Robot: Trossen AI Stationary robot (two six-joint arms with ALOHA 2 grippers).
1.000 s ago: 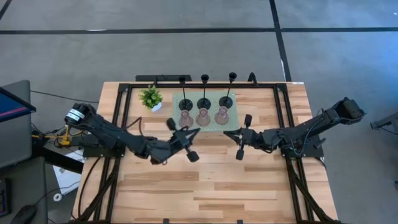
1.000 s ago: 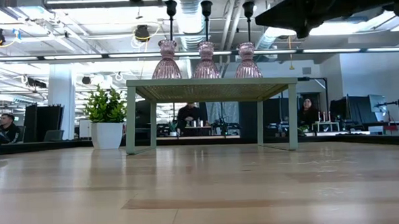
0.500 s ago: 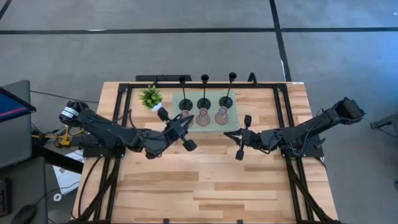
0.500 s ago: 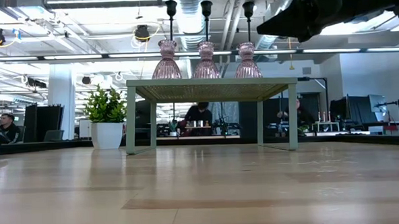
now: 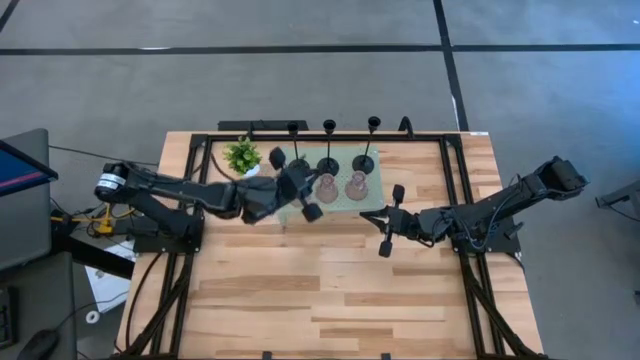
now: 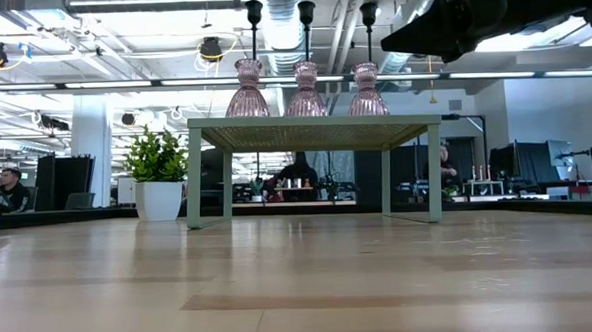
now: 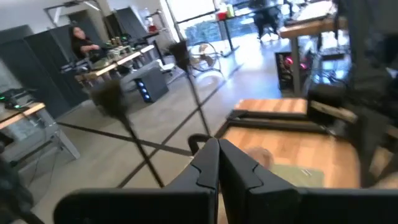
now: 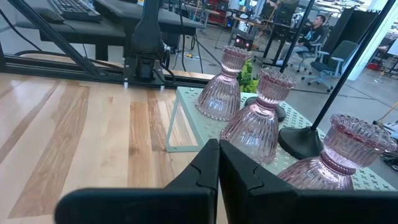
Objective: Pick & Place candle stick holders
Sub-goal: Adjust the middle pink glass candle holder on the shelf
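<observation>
Three pink glass candle stick holders [image 6: 306, 89] stand by their bases in a row on the mint-green perforated stand [image 6: 314, 123]. Three black stem holders [image 5: 329, 140] stand on their round bases behind them. My left gripper [image 5: 295, 185] is shut, high over the stand's left part. It covers the left pink holder in the high view and touches nothing. My right gripper [image 5: 391, 220] is shut and empty, just right of the stand and facing the pink holders [image 8: 258, 121].
A small green potted plant [image 5: 243, 157] stands left of the stand on the wooden table [image 5: 330, 290]. Black frame rails [image 5: 195, 200] run along the table's left, right and far sides. People sit in the room beyond the table [image 6: 7, 189].
My left gripper has risen and swung from the table's middle toward the far edge, ending over the stand's left part. It has turned on the way and stayed shut. The holders have not moved.
</observation>
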